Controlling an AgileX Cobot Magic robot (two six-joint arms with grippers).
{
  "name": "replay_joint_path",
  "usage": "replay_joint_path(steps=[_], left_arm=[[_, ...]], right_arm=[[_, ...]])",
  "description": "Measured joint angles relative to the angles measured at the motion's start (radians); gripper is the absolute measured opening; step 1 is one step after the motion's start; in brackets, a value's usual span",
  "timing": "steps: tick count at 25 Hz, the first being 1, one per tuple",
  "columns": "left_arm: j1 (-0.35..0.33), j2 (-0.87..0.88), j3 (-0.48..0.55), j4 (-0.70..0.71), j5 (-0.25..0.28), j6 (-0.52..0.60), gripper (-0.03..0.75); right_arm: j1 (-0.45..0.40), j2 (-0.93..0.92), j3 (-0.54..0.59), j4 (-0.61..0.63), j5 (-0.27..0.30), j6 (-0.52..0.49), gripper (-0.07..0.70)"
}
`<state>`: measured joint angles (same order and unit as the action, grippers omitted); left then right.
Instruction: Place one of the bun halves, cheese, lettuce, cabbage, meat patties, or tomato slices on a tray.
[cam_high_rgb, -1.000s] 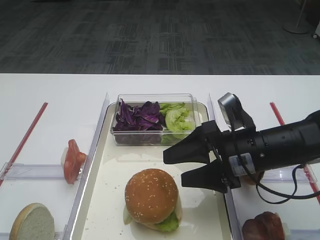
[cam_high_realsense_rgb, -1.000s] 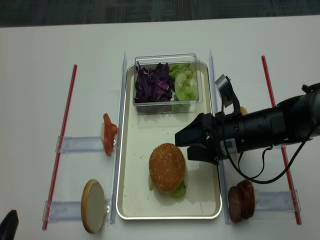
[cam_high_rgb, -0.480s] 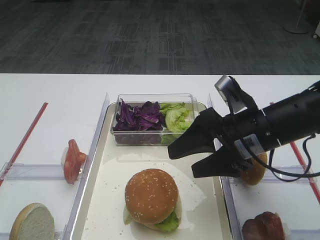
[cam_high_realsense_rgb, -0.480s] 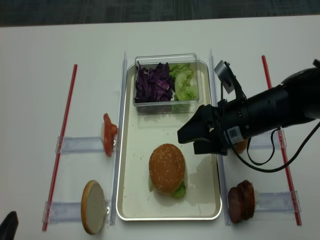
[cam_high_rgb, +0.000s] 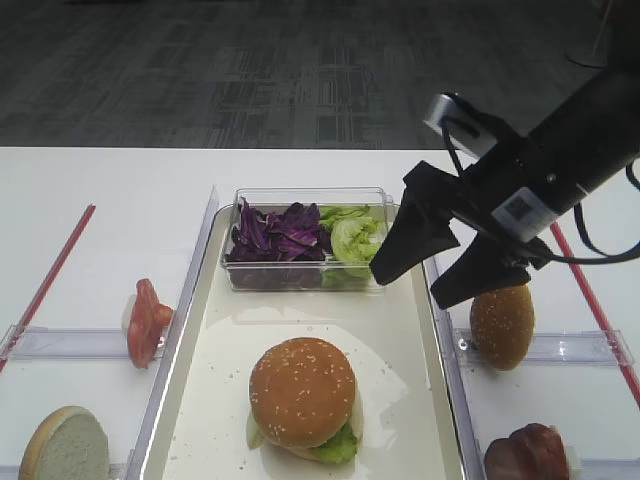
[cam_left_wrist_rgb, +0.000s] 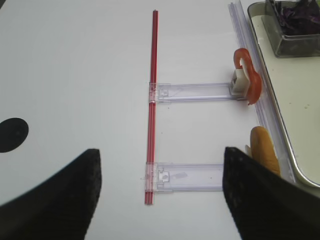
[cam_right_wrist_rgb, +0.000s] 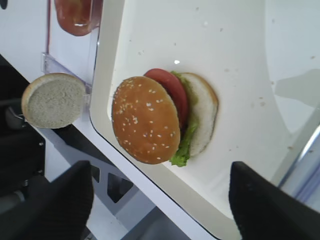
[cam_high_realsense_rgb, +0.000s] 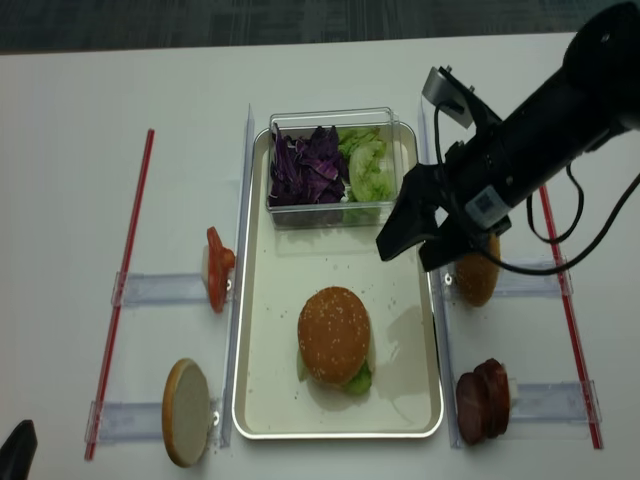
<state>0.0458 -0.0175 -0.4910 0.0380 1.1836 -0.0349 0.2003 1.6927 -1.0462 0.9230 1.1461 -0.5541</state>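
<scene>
- Patties (cam_high_rgb: 527, 452) at 5 o'clock, off the tray, stacked on edge in a clear holder: judged soft, smooth and likely slippery. Pinch across the flat faces of one slice.
- Pale bun half (cam_high_rgb: 66, 445) at 7 o'clock, on the surface outside the tray.
- Assembled burger (cam_high_rgb: 303, 396) on the near half of the tray (cam_high_realsense_rgb: 263, 345); seeded bun top over tomato and lettuce, per the right wrist view. Judged a loose stack, apt to slide if nudged.
- Tomato slices (cam_high_rgb: 146, 320) at 9 o'clock: thin, judged limp; take by the edge.
- Seeded bun (cam_high_rgb: 502, 325) at 3 o'clock, standing on edge: light, compressible; grip gently across the dome.
- Right pincer (cam_high_rgb: 425, 275) spread wide, holding nothing, raised above the tray's right rim, near that bun.
- Left pincer (cam_left_wrist_rgb: 160, 192) spread open, empty.
- Cabbage (cam_high_rgb: 275, 232) and lettuce (cam_high_rgb: 354, 236) at 12 o'clock in a clear box (cam_high_rgb: 300, 272): light, floppy; pinch from above.
</scene>
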Motion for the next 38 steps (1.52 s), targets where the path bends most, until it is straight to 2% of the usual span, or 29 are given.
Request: replay_joint_path(steps=[4, 11, 12, 17, 19, 21, 29, 38], left_arm=[[0.0, 0.0, 0.0, 0.0, 0.0, 0.0, 0.472], [0.0, 0.0, 0.0, 0.0, 0.0, 0.0, 0.472], [0.0, 0.0, 0.0, 0.0, 0.0, 0.0, 0.472], [0.0, 0.0, 0.0, 0.0, 0.0, 0.0, 0.472], [0.0, 0.0, 0.0, 0.0, 0.0, 0.0, 0.472], [0.0, 0.0, 0.0, 0.0, 0.0, 0.0, 0.472], [0.0, 0.0, 0.0, 0.0, 0.0, 0.0, 0.472], [0.0, 0.0, 0.0, 0.0, 0.0, 0.0, 0.472]], right_arm=[[0.0, 0.0, -0.1, -0.113, 0.042, 0.105, 0.577], [0.0, 0.0, -0.241, -0.323, 0.061, 0.277, 0.575], [0.0, 0.0, -0.27, -0.387, 0.067, 0.33, 0.572], [0.0, 0.0, -0.292, -0.506, 0.071, 0.398, 0.557], [0.0, 0.0, -0.292, -0.66, 0.072, 0.471, 0.554], [0.0, 0.0, -0.292, -0.723, 0.072, 0.498, 0.552], [0.0, 0.0, -0.292, -0.791, 0.075, 0.554, 0.552], [-0.007, 0.0, -0.292, -0.813, 0.076, 0.537, 0.551]])
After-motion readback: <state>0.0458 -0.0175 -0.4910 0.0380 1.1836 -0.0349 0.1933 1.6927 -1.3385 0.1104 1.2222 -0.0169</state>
